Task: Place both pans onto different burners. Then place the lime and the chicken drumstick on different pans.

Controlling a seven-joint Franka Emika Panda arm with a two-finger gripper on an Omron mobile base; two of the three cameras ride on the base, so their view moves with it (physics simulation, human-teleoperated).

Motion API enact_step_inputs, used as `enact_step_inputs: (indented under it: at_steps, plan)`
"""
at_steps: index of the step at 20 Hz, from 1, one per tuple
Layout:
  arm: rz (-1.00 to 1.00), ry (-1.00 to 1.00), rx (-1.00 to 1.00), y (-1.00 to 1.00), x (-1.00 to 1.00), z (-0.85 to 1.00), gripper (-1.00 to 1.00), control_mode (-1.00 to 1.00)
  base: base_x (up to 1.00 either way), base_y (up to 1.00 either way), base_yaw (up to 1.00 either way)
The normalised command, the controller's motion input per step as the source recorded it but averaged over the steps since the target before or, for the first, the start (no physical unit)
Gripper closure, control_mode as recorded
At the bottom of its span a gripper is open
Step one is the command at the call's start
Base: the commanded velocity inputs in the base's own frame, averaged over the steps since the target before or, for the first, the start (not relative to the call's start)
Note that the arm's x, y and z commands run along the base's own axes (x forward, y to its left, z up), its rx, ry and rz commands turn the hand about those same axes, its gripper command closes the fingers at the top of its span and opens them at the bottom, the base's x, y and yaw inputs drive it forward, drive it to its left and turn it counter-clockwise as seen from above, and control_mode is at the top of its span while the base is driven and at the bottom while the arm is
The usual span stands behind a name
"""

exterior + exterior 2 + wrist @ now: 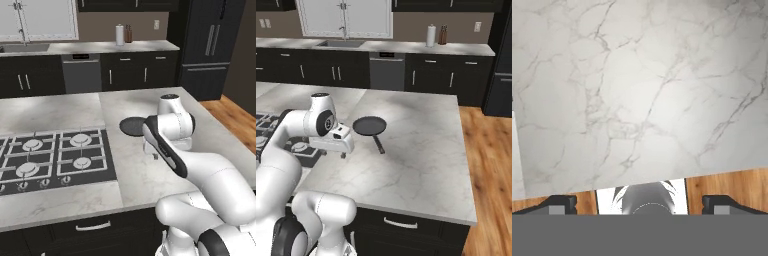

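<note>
Arm poised over the marble island counter, jaws spread wide and empty.

Left base view: the black gas cooktop (55, 157) with pale burner rings under grey grates sits in the white marble island counter (145, 175); right of the cooktop, a dark round frying pan (131, 126) lies on the marble, partly hidden behind the white arm. Right base view: the same pan (369, 125) rests flat on the counter right of the cooktop (271, 127), its thin handle pointing toward the near edge; the two-finger gripper (345, 154) hangs just left of that handle, above the marble. Hand view: both dark fingertips (559, 204) stand far apart at the frame's bottom corners, nothing between them, over bare marble (637, 90) and wood floor.
</note>
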Motion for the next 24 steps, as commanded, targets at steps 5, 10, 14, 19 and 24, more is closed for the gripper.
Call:
enact_step_inputs:
  at_steps: [5,10,14,19,24]
  plan:
    - [0.00,0.00,0.00,0.00,0.00,0.00,-1.00,1.00,0.00,-0.07,0.00]
    - [0.00,0.00,0.00,-0.12,0.16,0.00,-1.00,-1.00,0.00,0.00,0.00]
    - [0.00,0.02,0.01,-0.24,0.43,0.00,-1.00,-1.00,0.00,0.00,0.00]
    - [0.03,0.00,0.00,-0.30,0.23,0.00,-1.00,-1.00,0.00,0.00,0.00]
    - [0.03,0.01,0.00,-0.25,0.30,0.00,-1.00,-1.00,0.00,0.00,0.00]
